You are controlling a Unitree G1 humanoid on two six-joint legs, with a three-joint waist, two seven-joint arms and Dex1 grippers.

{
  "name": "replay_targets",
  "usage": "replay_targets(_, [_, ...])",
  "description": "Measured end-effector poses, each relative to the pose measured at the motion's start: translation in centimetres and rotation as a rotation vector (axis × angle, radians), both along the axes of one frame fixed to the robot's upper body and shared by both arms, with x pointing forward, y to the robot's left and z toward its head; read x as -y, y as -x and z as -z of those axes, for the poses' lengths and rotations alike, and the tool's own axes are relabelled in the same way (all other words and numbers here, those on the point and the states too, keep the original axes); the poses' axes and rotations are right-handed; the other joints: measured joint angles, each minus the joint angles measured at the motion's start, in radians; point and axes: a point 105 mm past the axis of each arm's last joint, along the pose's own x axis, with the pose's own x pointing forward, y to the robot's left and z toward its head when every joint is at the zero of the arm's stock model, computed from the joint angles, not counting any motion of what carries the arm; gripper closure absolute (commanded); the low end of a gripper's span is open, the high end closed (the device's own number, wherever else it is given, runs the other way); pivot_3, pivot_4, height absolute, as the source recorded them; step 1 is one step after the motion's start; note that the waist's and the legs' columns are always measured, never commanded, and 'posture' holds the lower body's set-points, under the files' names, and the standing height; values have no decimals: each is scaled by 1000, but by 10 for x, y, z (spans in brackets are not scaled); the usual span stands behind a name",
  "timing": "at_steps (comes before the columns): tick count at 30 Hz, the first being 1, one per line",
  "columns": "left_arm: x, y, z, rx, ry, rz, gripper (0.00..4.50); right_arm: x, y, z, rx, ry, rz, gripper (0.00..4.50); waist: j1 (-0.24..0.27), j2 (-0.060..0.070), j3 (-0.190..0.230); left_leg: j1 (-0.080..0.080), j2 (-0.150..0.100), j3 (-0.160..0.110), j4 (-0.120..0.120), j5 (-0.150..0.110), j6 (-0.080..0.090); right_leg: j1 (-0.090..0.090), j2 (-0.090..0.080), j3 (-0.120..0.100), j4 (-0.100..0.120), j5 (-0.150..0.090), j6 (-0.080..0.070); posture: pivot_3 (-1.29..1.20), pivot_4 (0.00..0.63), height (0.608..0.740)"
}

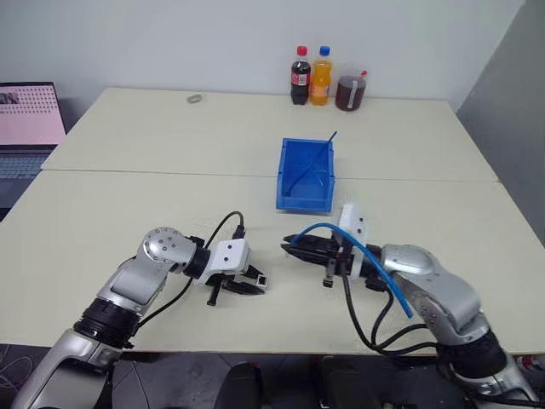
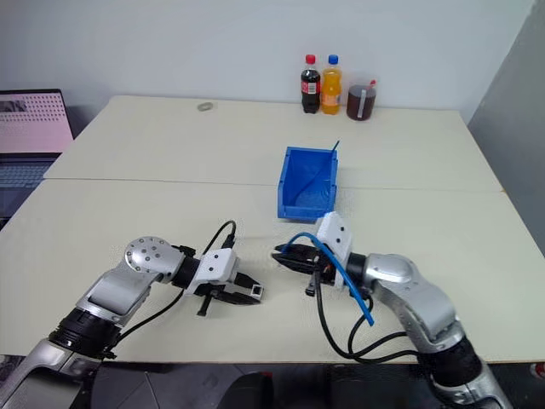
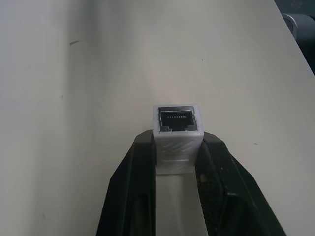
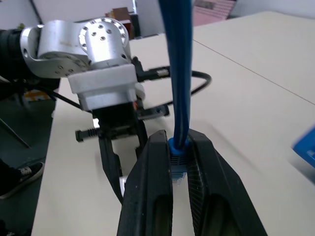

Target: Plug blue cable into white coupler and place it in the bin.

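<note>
Nearest the robot, both arms reach in over the pale table (image 1: 128, 196) and their grippers face each other a little apart. The left gripper (image 1: 252, 284) points toward the right one and tilts down, its black fingers (image 3: 133, 196) pinching the white coupler (image 3: 177, 135) by its sides. In the left wrist view the coupler sticks out past the fingertips with its dark socket opening facing up toward the wrist camera — the row of contacts inside is plain to see. From the head views the coupler is a small white block (image 2: 255, 291) at the tip of that gripper, just above the tabletop.

The right gripper (image 1: 291, 247) lies about level and points toward the left one. Its two fingers (image 4: 147, 196) are pressed together on the plug end of the blue cable (image 1: 375, 260); in the right wrist view the blue boot and the small clear plug (image 4: 178, 164) sit clamped between the pads, with the plug pointing down toward the table. From the grip the cable arches up and back over the right wrist and ends hanging free beside the forearm. The plug and the coupler are apart, not yet joined.

Beyond the grippers, toward the middle of the table, stands the bin (image 1: 289, 192) — blue, open-topped, with another length of blue cable (image 1: 324, 146) leaning over its far rim.

At the far edge of the table stand a cola bottle (image 1: 300, 77), an orange drink bottle (image 1: 321, 77) and a jar of dark liquid (image 1: 350, 92), close together. A small ring-like thing (image 1: 196, 99) lies further left on the far part of the table, and a laptop (image 1: 30, 115) shows at the left edge.
</note>
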Motion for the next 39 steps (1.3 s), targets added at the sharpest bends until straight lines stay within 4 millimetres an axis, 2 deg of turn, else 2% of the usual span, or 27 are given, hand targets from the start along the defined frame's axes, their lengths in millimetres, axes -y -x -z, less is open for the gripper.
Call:
replay_targets(5, [-1,-1,1,-11,6,-13,3722,-18,5,9,-2,-13,-42,4375,-1,0,-1,1,0,0,0,0,0,0,0,0,1,1,-1,0,150,740])
replay_targets(8, [0,-1,1,-25,13,-22,3722,-27,9,21,4,4,-70,4375,-1,0,-1,1,0,0,1,0,0,0,0,0,1,1,-1,0,150,740])
replay_targets(13, [-1,-2,0,-43,12,-29,3722,-32,15,31,6,14,-88,4375,-1,0,-1,1,0,0,1,0,0,0,0,-1,1,2,-2,0,150,740])
replay_targets(19, [-2,-1,0,-59,5,-21,3722,-35,12,43,-5,25,-71,4375,-2,0,-1,1,0,0,1,0,0,0,1,-1,2,3,-4,0,150,740])
replay_targets(26, [-3,-1,0,-62,3,-12,3722,-37,5,46,1,6,-36,4375,-4,0,-1,1,1,0,1,0,0,0,1,0,2,3,-4,0,150,740])
replay_targets(39, [-4,-4,4,-66,26,-28,3722,-35,5,52,49,29,-36,4375,-3,1,-2,7,0,0,1,0,0,5,1,0,2,3,-4,0,150,740])
